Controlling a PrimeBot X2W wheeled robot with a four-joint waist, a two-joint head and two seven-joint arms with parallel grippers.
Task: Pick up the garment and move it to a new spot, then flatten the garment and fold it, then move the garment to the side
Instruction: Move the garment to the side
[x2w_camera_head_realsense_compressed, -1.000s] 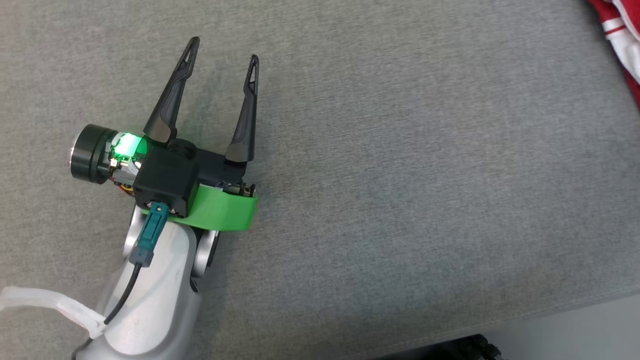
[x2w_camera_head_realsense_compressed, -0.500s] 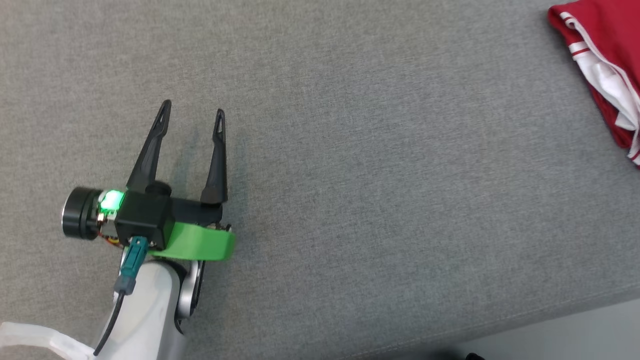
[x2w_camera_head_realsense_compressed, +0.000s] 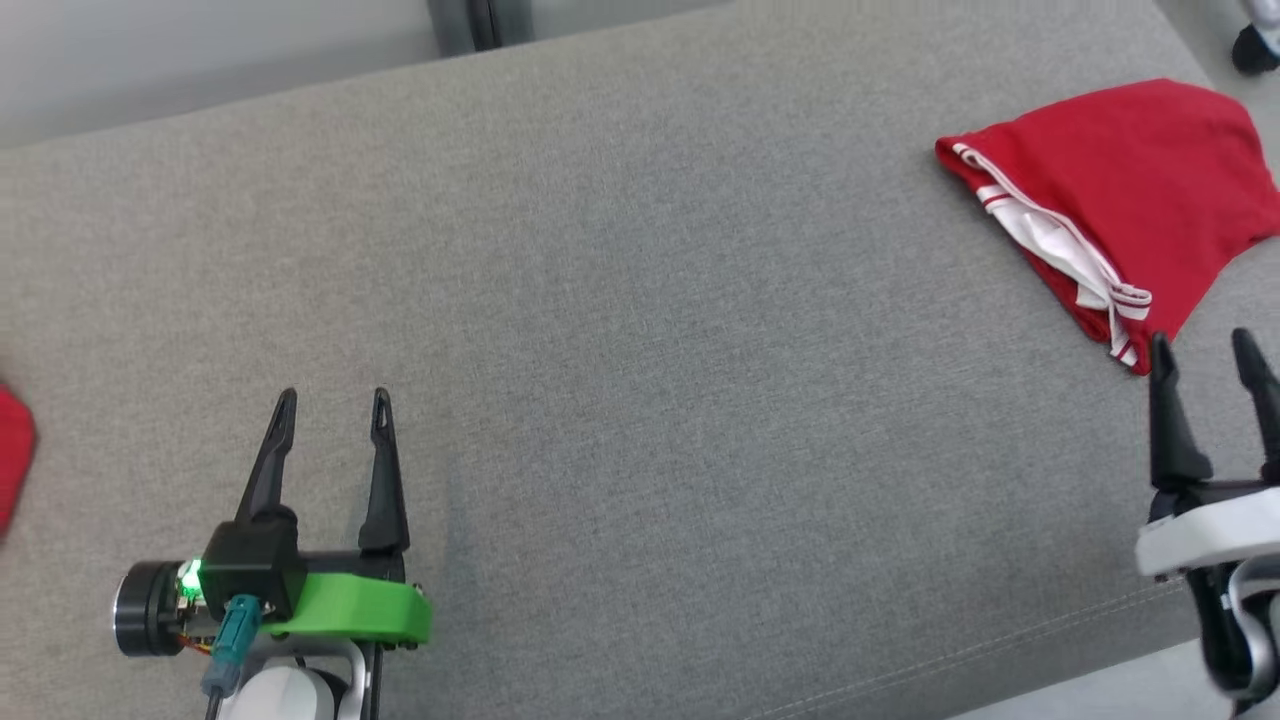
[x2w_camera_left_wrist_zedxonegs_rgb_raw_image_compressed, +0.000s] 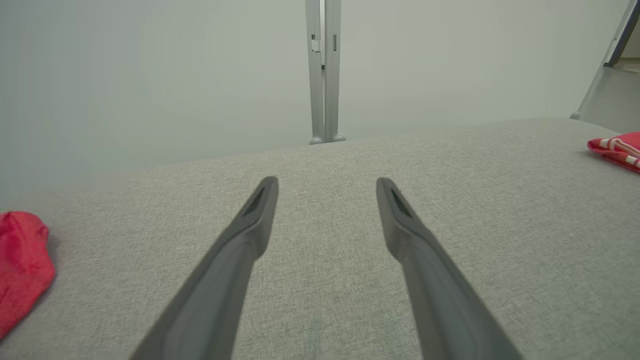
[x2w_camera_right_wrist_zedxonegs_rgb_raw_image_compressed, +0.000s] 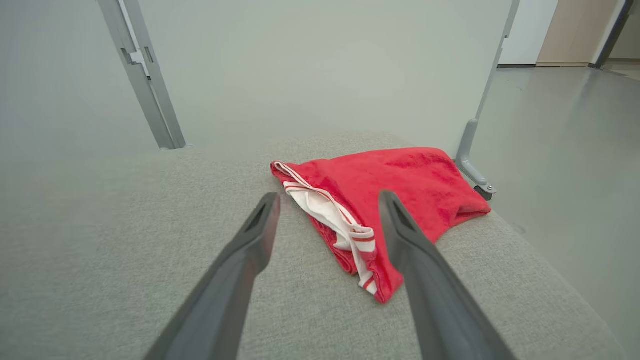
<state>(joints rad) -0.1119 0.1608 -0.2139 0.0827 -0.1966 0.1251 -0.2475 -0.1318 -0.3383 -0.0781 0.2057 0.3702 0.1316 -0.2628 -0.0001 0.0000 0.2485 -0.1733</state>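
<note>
RED GARMENT AT THE BENCH'S EDGE: A red garment with white striped trim lies folded at two o'clock on the grey padded bench, near its right end. The right gripper, jaws spread and empty, hovers at four o'clock, just short of the cloth's nearest corner. The left gripper, equally open, sits at eight o'clock, well apart. The fabric looks light, soft and limp, and would likely sag open if lifted by one layer. Pinching all layers at the trimmed edge seems the safest hold. A second red cloth peeks in at nine o'clock.
</note>
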